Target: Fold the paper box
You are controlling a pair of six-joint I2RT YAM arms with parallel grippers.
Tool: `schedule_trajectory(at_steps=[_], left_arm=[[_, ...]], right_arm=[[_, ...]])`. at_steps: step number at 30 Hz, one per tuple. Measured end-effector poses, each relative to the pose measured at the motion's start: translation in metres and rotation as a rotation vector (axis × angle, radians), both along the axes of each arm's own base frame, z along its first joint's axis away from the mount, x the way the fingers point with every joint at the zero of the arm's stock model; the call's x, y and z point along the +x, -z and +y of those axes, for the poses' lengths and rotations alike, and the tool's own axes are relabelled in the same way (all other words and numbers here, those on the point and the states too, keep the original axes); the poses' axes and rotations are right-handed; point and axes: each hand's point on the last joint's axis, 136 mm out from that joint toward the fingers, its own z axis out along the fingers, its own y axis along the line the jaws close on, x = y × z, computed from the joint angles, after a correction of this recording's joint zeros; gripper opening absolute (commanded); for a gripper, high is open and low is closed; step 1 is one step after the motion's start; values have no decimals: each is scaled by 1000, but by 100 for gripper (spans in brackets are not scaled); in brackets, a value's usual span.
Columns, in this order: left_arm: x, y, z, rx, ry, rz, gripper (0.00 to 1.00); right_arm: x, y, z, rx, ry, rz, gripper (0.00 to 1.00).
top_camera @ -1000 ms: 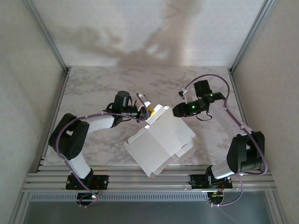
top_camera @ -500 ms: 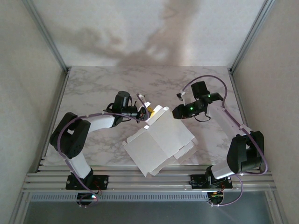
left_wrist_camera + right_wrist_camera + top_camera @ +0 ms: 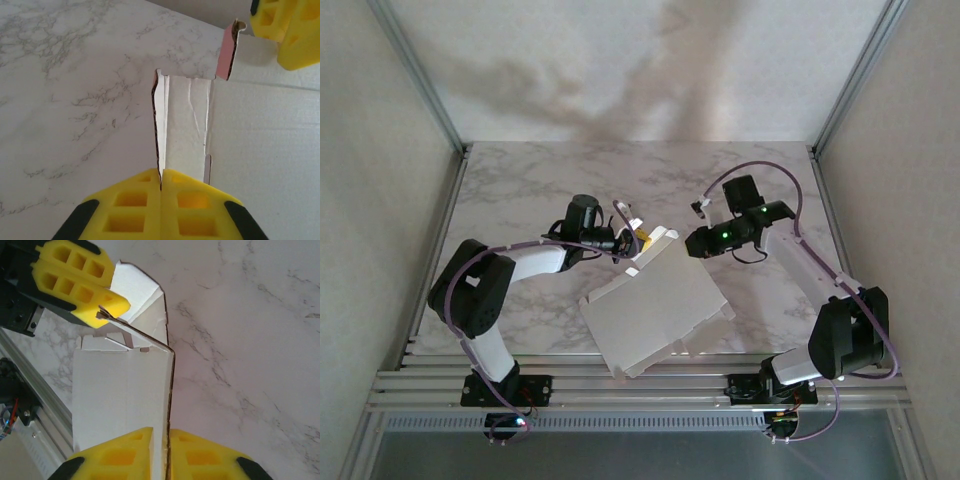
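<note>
The paper box is seen partly unfolded, white side up, on the marble table. It lies between the two arms and toward the near edge, its front corner reaching close to the aluminium rails. Creases and short flaps can be made out along its right and near sides.

The box's far left corner is pinched by the left gripper. In the left wrist view, its yellow fingers are pressed together on the thin edge of a narrow creased white flap. Just beyond that flap a small tab is turned so that its pink side is shown, close beside the other gripper's yellow pads.

The far right corner is being taken by the right gripper. In the right wrist view, its fingers are closing in on either side of an upright card edge, with a small gap still left between them. From there the white panel runs off toward the left gripper's pads, where a corner of card is nipped.

The two grippers are set near each other along the box's far edge, facing one another
</note>
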Motion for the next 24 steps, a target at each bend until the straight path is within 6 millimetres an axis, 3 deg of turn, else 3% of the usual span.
schedule_trajectory(at_steps=[12, 24], left_arm=[[0, -2, 3, -13, 8, 14, 0], [3, -6, 5, -36, 0, 36, 2]], right_arm=[[1, 7, 0, -103, 2, -49, 0], [2, -16, 9, -280, -23, -165, 0]])
